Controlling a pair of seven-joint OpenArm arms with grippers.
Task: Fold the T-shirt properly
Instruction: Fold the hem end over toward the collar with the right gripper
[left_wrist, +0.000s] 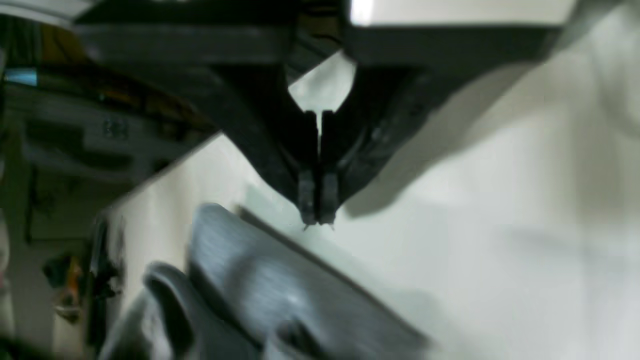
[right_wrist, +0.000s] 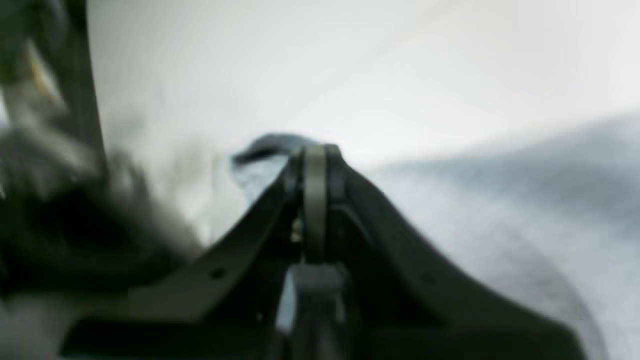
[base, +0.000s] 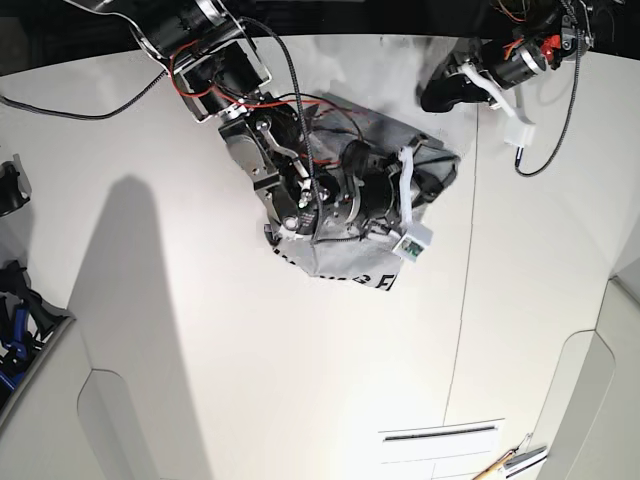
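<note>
The grey T-shirt (base: 345, 268) lies bunched in the middle of the white table (base: 200, 330), black lettering showing along its near edge. My right arm reaches over it, and the right gripper (base: 441, 181) sits at the shirt's right edge. In the blurred right wrist view the right gripper (right_wrist: 315, 155) is shut with a strip of grey fabric pinched between its fingers, and more of the T-shirt (right_wrist: 505, 200) spreads to the right. My left gripper (base: 440, 97) is at the far right, off the shirt. In the left wrist view the left gripper (left_wrist: 317, 220) is shut and empty above bare table, with the T-shirt (left_wrist: 280, 295) below it.
A table seam (base: 468, 310) runs front to back, right of the shirt. Small tools (base: 515, 462) lie at the front right edge. Blue and black objects (base: 15, 330) sit off the table's left edge. Cables hang from both arms.
</note>
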